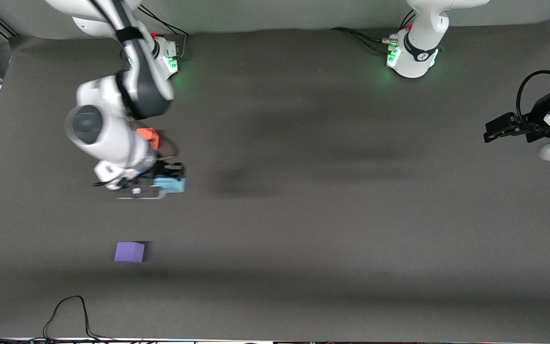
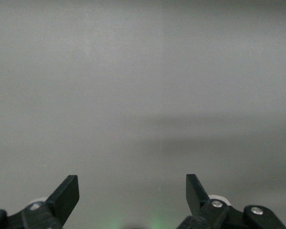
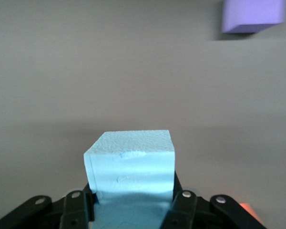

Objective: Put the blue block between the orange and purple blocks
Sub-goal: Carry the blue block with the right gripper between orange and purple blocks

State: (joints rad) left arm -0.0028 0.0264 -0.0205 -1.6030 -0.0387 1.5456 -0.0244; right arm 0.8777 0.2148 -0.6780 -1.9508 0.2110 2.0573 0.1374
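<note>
The light sky-blue matte foam cube (image 1: 174, 184), left of centre in the front view, sits clamped in our right tool (image 1: 163, 177), between the orange-red cube (image 1: 149, 136) and violet-purple cube (image 1: 130, 252), ready for placing on the counter (image 1: 332, 200). Our left tool (image 1: 497, 130) waits at the frame's right edge, fingers apart.

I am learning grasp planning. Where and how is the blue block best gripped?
Probably across two opposite flat side faces of the blue block, coming down from above. The cube is held up above the table, and the right gripper already clamps it that way.
</note>
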